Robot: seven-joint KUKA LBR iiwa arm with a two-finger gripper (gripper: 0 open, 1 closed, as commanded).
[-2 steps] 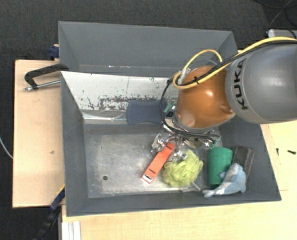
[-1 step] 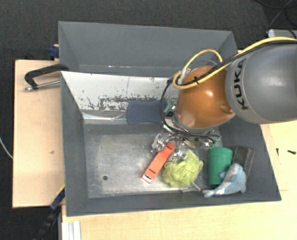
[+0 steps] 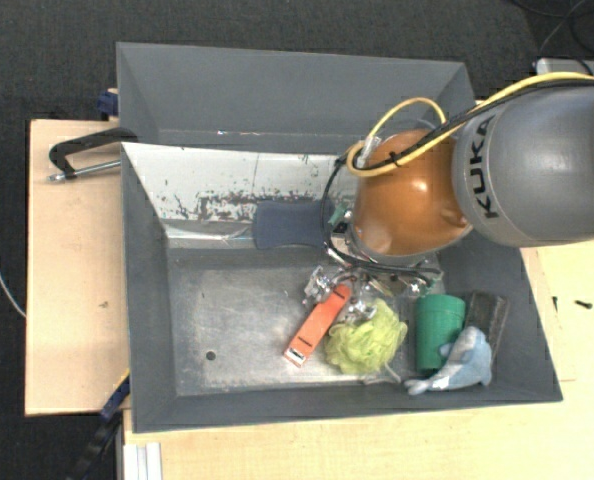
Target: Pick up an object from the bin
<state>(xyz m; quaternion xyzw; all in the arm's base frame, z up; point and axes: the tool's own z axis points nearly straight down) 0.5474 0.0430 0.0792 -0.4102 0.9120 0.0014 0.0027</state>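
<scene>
Grey metal bin [image 3: 177,298], viewed from above: the gripper [image 3: 369,276] is seen low under its orange cover [image 3: 407,203], over a heap at the bin's near right. Whether it is released or clenched cannot be told. Just beneath it, one orange flat tool [image 3: 315,330], lying aslant, and one yellow-green fuzzy clump [image 3: 367,342] are seen touching. To their right, one green cup [image 3: 437,330], one pale blue soft toy [image 3: 459,364] and one black block [image 3: 487,313] are gathered. One dark blue pad [image 3: 285,224] is seen against the far wall.
</scene>
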